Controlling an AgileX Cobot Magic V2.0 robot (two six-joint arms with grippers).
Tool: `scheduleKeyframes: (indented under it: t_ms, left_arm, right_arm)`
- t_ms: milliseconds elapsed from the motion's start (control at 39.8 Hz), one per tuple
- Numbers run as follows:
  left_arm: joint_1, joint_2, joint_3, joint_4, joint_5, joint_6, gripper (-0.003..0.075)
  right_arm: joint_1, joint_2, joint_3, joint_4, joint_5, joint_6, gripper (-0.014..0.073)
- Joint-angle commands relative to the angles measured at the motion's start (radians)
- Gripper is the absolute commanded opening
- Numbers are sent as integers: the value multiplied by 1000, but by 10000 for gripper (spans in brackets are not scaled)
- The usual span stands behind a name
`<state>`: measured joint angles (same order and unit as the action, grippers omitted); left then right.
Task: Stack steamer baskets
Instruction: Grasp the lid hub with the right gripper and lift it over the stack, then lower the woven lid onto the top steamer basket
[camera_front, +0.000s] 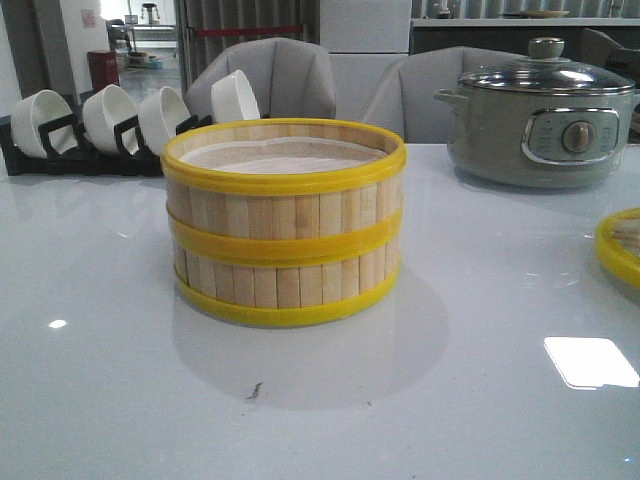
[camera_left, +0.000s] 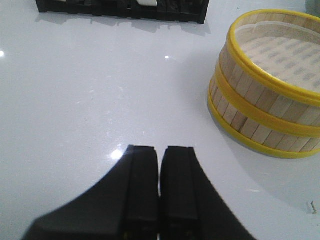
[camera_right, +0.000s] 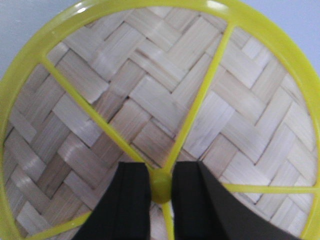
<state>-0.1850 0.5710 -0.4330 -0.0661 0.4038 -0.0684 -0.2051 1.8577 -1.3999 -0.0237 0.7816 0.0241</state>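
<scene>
- A black rack (camera_front: 60, 150) sits at the far left of the table (camera_front: 100, 300), holding four white bowls (camera_front: 110, 115) tipped on edge; they look like smooth glazed ceramic.
- The left gripper (camera_left: 160, 165) hovers over bare table, to the near left of the baskets, with the rack far beyond, touching neither. Its two matte black fingers (camera_left: 142, 185) are pressed together, with only a thin seam between them and nothing held.
- The table is white and glossy, with lamp glare on it.
- Two steamer baskets (camera_front: 285, 225) stand stacked near the table's middle, one squarely on the other, upright.
- Their walls are vertical pale bamboo slats; three smooth yellow plastic bands ring the stack at top, joint and base. A pale woven bamboo floor shows inside the upper basket.
- A grey-green pot (camera_front: 540, 125) stands far right at the back, well apart from the stack, rounded, with a glass lid, metal knob, and a control panel with a dial. Its panel markings are too small to read.
- A round lid (camera_right: 150, 110) lies at the right table edge: flat woven bamboo strips in a herringbone pattern, with a yellow rim and spokes.
- The right gripper (camera_right: 161, 182) points straight down at the lid's hub, its black fingers (camera_right: 132, 200) clamped on either side of the small yellow knob (camera_right: 161, 185).
- No readable writing shows anywhere.
</scene>
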Motion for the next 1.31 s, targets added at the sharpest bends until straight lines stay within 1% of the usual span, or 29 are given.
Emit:
scheduleKeyframes:
  t_ms: [0,201,402,653,753,929,1281]
  left_arm:
    - [-3,-2,-31,-1,-83,-3,86]
    - [-3,-2,-31,-1,-83,-3,86]
    - [-3,-2,-31,-1,-83,-3,86]
    - [-3,-2,-31,-1,-83,-3,86]
    - [-3,-2,-31,-1,-83,-3,86]
    - [-3,-2,-31,-1,-83,-3,86]
    - [-3,-2,-31,-1,-83,-3,86]
  right_arm:
    - [62,-115,-106,15,22,1,29]
    - [229,-135,-337,15,171,1,29]
    - [435,-108,-514,16,212,1,29]
    - [679,46,-722,18,295,1,29]
    - [743,112,-795,18,324,1,29]
    - [791,178,-851,16,318,1,29]
    - [793,213,-878,-26,291,1,29]
